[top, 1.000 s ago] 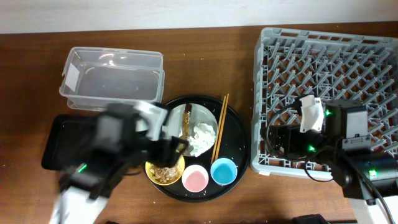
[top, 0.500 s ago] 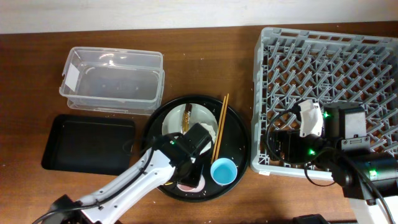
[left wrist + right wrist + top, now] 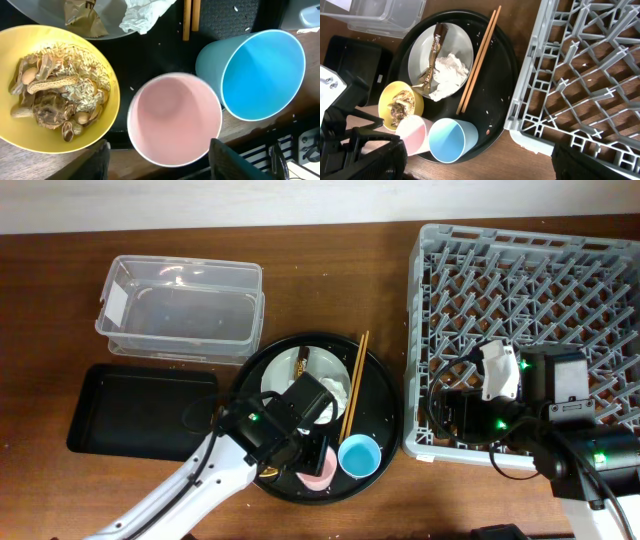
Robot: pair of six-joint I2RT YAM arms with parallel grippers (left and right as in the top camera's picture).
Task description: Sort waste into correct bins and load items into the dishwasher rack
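The small pink cup (image 3: 175, 119) stands on the round black tray beside the blue cup (image 3: 257, 72) and the yellow bowl (image 3: 55, 90), which holds brownish food scraps (image 3: 50, 95). My left gripper (image 3: 167, 162) is open, its fingers either side of the pink cup's near rim, not touching it. The white plate (image 3: 440, 55) carries the crumpled napkin (image 3: 447, 72) and the brown-and-gold wrapper (image 3: 432, 55). The chopsticks (image 3: 477, 60) lie beside it. My right gripper (image 3: 480, 165) is open and empty, above the front left corner of the grey rack (image 3: 530, 290).
The clear tub (image 3: 180, 310) stands at the back left, with the shallow black rectangular tray (image 3: 140, 412) in front of it. The round black tray (image 3: 385, 410) lies between them and the rack. My left arm covers most of the yellow bowl in the overhead view.
My left arm has swung right from above the black rectangular tray to the round tray and now sits over the pink cup. The right arm has barely moved.
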